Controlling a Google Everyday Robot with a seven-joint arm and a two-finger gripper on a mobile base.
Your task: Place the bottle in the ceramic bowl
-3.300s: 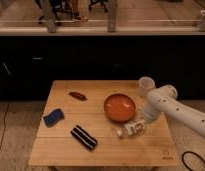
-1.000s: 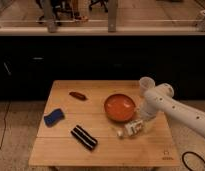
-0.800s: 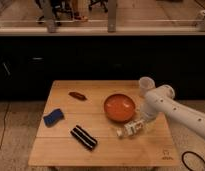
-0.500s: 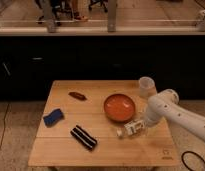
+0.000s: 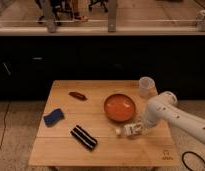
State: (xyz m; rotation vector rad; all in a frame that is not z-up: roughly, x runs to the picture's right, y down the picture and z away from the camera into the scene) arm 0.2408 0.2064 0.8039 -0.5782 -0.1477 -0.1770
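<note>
While the bottle [image 5: 129,130] lies outside the ceramic bowl [image 5: 119,107], the tool [image 5: 139,128] is at it

At the worktop's [image 5: 61,150] left lies a blue pad [image 5: 53,116], a red-brown object [image 5: 77,95] behind it, a black striped bar [image 5: 83,137] nearer the front. Next sits the ceramic bowl; the bottle lies on its side just before its right rim. The tool is down at the bottle's right end; wide or narrow, I cannot tell. A white cup [image 5: 147,86] stands behind the arm [image 5: 163,107].

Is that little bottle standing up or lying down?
Lying down: the bottle rests on its side on the table, just outside the ceramic bowl. The gripper is down at the bottle's right-hand end.
</note>
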